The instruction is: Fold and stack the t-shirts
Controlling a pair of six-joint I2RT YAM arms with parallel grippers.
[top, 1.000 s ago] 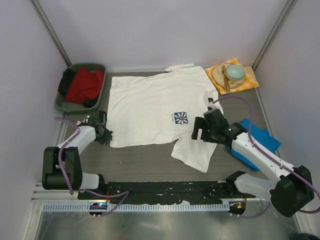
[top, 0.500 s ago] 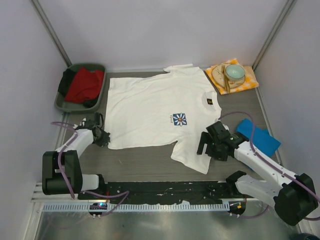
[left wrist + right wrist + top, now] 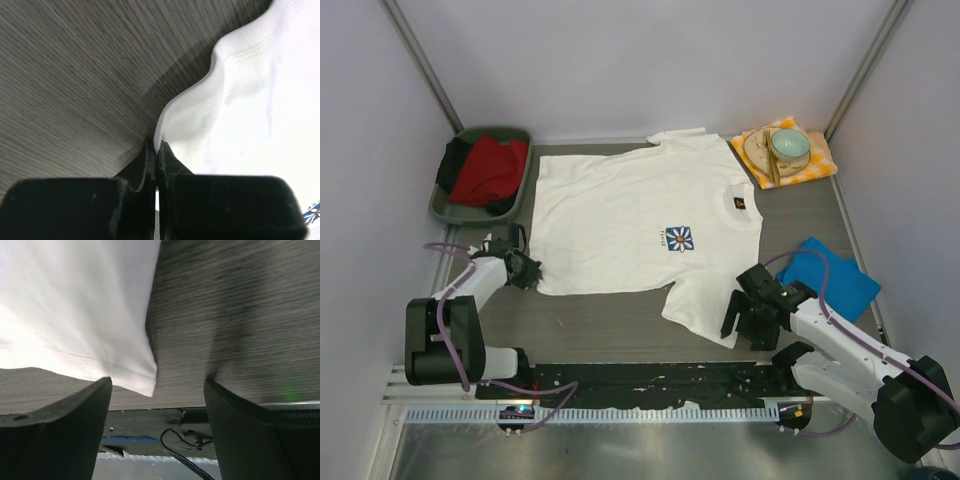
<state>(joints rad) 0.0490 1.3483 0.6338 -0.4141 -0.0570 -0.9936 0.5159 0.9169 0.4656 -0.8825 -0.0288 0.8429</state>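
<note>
The white t-shirt (image 3: 630, 215) with the blue daisy print (image 3: 680, 238) lies spread flat on the dark table. My left gripper (image 3: 532, 272) is shut on the shirt's near left hem corner; in the left wrist view the white hem (image 3: 200, 115) runs between the closed fingertips (image 3: 167, 157). My right gripper (image 3: 740, 322) is open and empty, just right of the near sleeve's corner (image 3: 725, 338); in the right wrist view that sleeve corner (image 3: 142, 382) lies between the spread fingers. The folded blue t-shirt (image 3: 835, 278) lies at the right.
A green bin (image 3: 455, 205) with red and black cloth stands at the back left. An orange-checked napkin (image 3: 815, 165) with a plate and teal cup (image 3: 790, 145) sits at the back right. The table's near edge and rail (image 3: 650, 375) run just below the right gripper.
My right arm has swung toward the near edge, from over the shirt's collar side down to the near sleeve corner. The shirt's right side now lies flat. The left gripper has kept hold of the hem.
</note>
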